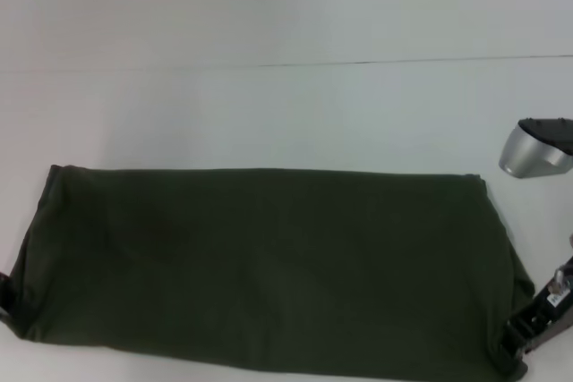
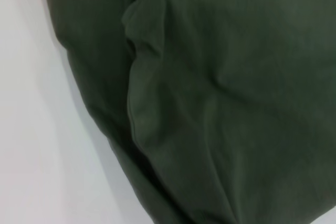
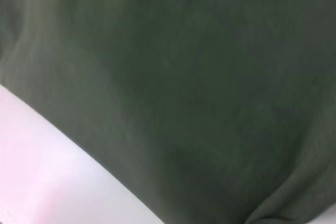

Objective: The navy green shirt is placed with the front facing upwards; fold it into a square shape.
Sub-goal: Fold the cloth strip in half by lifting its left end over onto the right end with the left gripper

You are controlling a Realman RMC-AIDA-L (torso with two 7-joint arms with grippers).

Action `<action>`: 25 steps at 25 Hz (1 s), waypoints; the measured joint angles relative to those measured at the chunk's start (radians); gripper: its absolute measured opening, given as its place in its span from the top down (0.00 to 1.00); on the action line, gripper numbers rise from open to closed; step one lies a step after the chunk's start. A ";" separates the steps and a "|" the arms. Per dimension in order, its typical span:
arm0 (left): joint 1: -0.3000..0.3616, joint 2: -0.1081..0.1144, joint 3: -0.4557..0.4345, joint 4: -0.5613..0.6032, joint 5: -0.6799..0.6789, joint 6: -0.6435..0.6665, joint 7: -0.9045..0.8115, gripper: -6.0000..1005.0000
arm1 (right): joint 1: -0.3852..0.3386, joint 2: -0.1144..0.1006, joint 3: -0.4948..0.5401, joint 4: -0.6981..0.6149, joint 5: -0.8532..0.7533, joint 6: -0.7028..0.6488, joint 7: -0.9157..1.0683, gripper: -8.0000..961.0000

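Grippers sit at the shirt's (image 1: 269,266) near corners, right one (image 1: 528,333) low right, left one (image 1: 4,297) at the left edge; I cannot tell their grip. Shirt lies as a wide band on the table (image 1: 269,114), seemingly readied for another fold.

No readable text anywhere: the navy green shirt (image 1: 269,270) shows only plain fabric, and a small pale tag on the right gripper (image 1: 528,333) beside it is illegible

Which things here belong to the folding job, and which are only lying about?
Job:
- shirt, folded into a wide band on the table
- left gripper at its left end
- right gripper at its right end

Lying about:
- white table
- grey object, far right
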 joint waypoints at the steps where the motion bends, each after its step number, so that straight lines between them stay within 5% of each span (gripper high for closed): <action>1: 0.001 0.000 0.002 0.000 0.000 0.001 0.000 0.98 | -0.003 0.001 -0.004 -0.002 0.000 -0.002 -0.001 0.94; 16: 0.015 -0.001 0.003 0.025 0.000 -0.057 -0.048 0.98 | -0.002 -0.016 0.000 -0.006 0.001 -0.034 0.005 0.93; 25: 0.034 0.002 -0.006 0.083 0.001 -0.079 -0.087 0.97 | -0.006 -0.066 0.159 -0.034 0.009 -0.131 -0.066 0.56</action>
